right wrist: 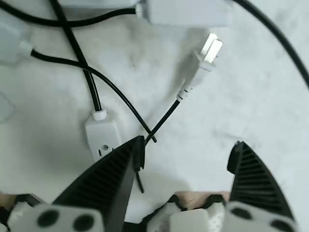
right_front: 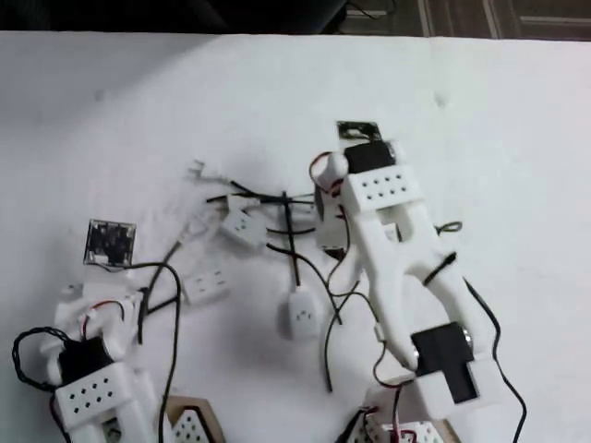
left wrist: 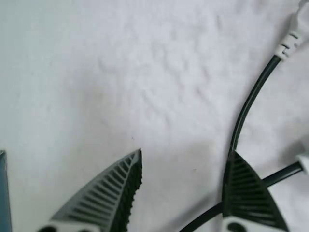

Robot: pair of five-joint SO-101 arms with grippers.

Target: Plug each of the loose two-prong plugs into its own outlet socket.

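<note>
My right gripper [right wrist: 190, 140] hangs open over the cloth, nothing between its fingers. Just ahead of it lies a white two-prong plug [right wrist: 205, 55] on a black cable [right wrist: 164, 116]. A white outlet socket [right wrist: 103, 137] lies beside one fingertip, and another socket block [right wrist: 188, 12] sits farther off. My left gripper [left wrist: 187, 152] is open too, low over bare cloth, with a black cable [left wrist: 246, 111] running past one finger. From above, three white sockets [right_front: 243, 226] [right_front: 205, 284] [right_front: 302, 312] lie among tangled cables, and a loose plug [right_front: 196, 169] rests beyond them.
The right arm [right_front: 388, 231] stretches from the near edge to the table's middle, covering part of the cables. The left arm [right_front: 92, 369] stays at the near left corner. The white cloth [right_front: 499, 111] is bare at the far side and right.
</note>
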